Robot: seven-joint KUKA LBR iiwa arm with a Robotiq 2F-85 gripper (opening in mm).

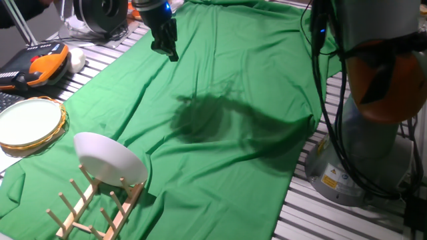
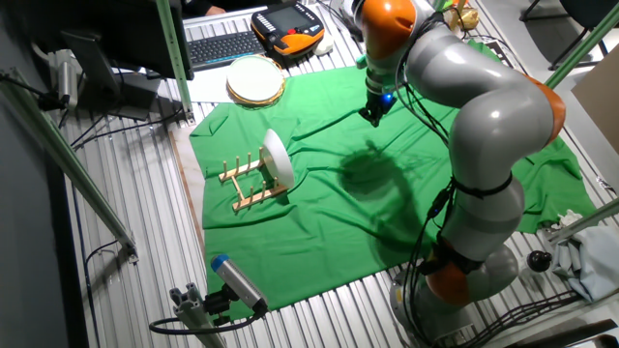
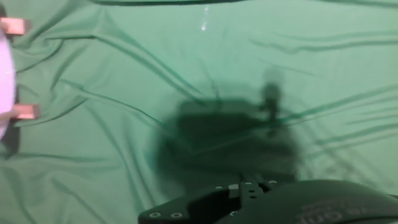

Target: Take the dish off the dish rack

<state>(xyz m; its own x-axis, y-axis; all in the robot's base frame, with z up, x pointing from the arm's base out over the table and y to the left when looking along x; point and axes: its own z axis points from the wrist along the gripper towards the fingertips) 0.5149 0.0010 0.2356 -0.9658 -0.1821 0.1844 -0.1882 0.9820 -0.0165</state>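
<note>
The dish (image 1: 110,159) is a plain white round plate standing on edge between the pegs of the light-wood dish rack (image 1: 93,208), at the near left of the green cloth. Both also show in the other fixed view, the dish (image 2: 278,159) in the rack (image 2: 250,186). The hand view catches only the dish's edge (image 3: 5,74) and two rail ends of the rack (image 3: 26,112) at far left. My gripper (image 1: 165,50) hangs high above the far part of the cloth, well away from the dish and empty, its fingers shut. It also shows in the other fixed view (image 2: 372,112).
A white plate with a golden woven rim (image 1: 30,123) lies off the cloth beside the rack. An orange and black pendant (image 1: 40,65) and a keyboard (image 2: 221,46) lie beyond it. The robot base (image 1: 353,160) stands at the cloth's right edge. The green cloth (image 1: 233,160) is wrinkled.
</note>
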